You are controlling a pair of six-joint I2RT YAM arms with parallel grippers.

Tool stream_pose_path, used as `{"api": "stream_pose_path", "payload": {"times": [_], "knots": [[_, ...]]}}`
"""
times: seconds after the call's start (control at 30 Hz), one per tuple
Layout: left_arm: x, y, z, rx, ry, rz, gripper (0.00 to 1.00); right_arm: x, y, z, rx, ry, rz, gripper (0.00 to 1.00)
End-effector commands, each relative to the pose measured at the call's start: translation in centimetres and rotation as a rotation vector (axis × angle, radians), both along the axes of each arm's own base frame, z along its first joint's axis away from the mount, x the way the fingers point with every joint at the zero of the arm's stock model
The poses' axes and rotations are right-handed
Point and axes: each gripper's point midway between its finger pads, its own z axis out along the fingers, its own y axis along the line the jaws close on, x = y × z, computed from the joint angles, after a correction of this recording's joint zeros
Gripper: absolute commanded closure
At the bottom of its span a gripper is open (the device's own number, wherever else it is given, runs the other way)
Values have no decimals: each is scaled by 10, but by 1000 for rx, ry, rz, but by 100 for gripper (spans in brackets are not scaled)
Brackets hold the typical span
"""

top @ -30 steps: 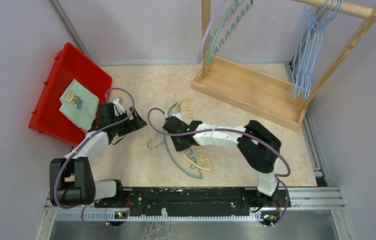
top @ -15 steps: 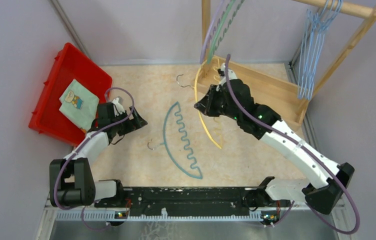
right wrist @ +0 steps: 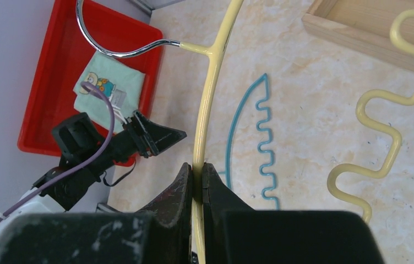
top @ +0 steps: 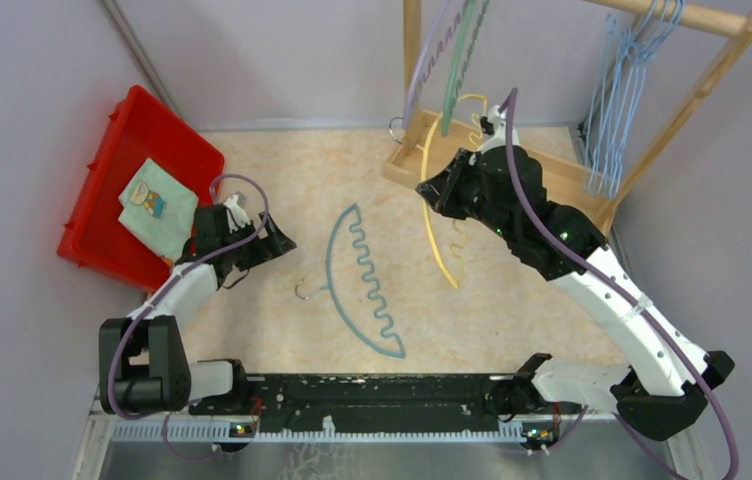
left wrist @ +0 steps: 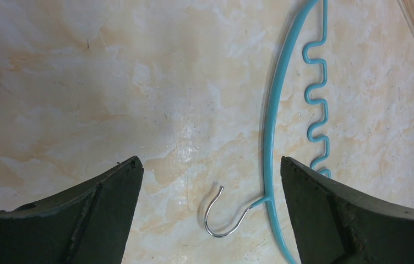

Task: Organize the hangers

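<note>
My right gripper (top: 434, 190) (right wrist: 196, 168) is shut on the arched rim of a yellow plastic hanger (top: 440, 238) (right wrist: 211, 77) and holds it in the air by the rack's left post, with its metal hook (top: 395, 130) near the rack base. A blue plastic hanger (top: 354, 280) (left wrist: 273, 121) (right wrist: 238, 129) lies flat on the table. My left gripper (top: 277, 241) (left wrist: 210, 165) is open and empty, just above that hanger's hook (left wrist: 222, 217). Purple (top: 424, 62) and green (top: 457, 60) hangers hang on the rack's left side. Several light-blue wire hangers (top: 617, 95) hang at its right.
The wooden rack (top: 497, 178) stands at the back right, its base tray on the table. A red bin (top: 117, 160) holding a folded pale-green cloth (top: 157, 205) sits at the left, beside my left arm. Grey walls close in the left, back and right sides.
My right gripper lifted the yellow hanger off the table and carried it up and right to the rack. The blue hanger stayed on the table. My left arm has not moved.
</note>
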Motion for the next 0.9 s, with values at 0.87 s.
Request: {"api": "stream_pose_path", "payload": {"times": [0.87], "knots": [[0,-5,1,-41,-14,-15,0,-50,-68,33,137,-65,-128,100]]}}
